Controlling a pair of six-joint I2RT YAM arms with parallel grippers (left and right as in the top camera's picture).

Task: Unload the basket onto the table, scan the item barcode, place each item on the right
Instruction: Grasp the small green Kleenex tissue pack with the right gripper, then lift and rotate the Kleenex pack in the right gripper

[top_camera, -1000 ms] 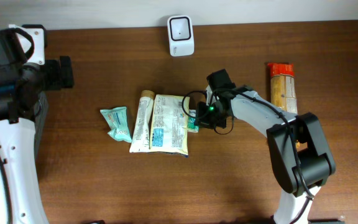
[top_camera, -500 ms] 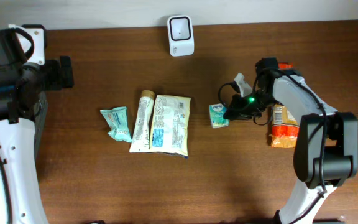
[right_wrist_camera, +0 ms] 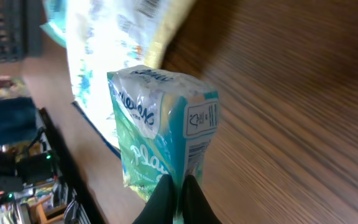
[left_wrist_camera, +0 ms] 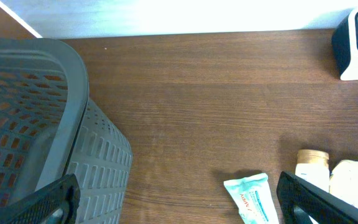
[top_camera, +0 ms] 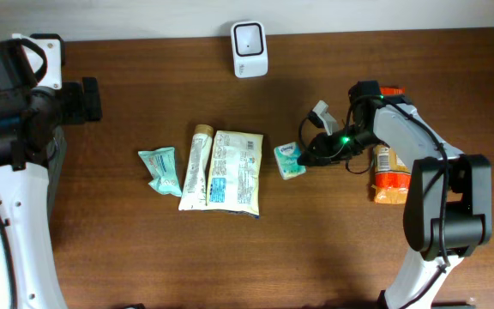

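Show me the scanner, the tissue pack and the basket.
scanner (top_camera: 250, 50): overhead view, front face.
tissue pack (right_wrist_camera: 166, 137): right wrist view, printed side.
basket (left_wrist_camera: 42, 51): left wrist view, grey rim.

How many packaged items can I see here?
5: teal packet, tube and cream pouch mid-table, tissue pack in the right claw, orange package far right. Others may be hidden.

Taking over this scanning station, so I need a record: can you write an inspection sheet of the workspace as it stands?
Surface: brown wooden table, no spills seen.
Job's things: white box-shaped barcode scanner by the back edge; small teal-and-white tissue pack, gripped.
Clutter: cream tube, pale yellow printed pouch, small teal sachet, orange snack pack.
Grippers: left gripper open, empty; right gripper shut on the tissue pack.
Cables: thin black cable looping beside the right wrist.
Surroundings: grey perforated plastic basket at left; white wall behind.
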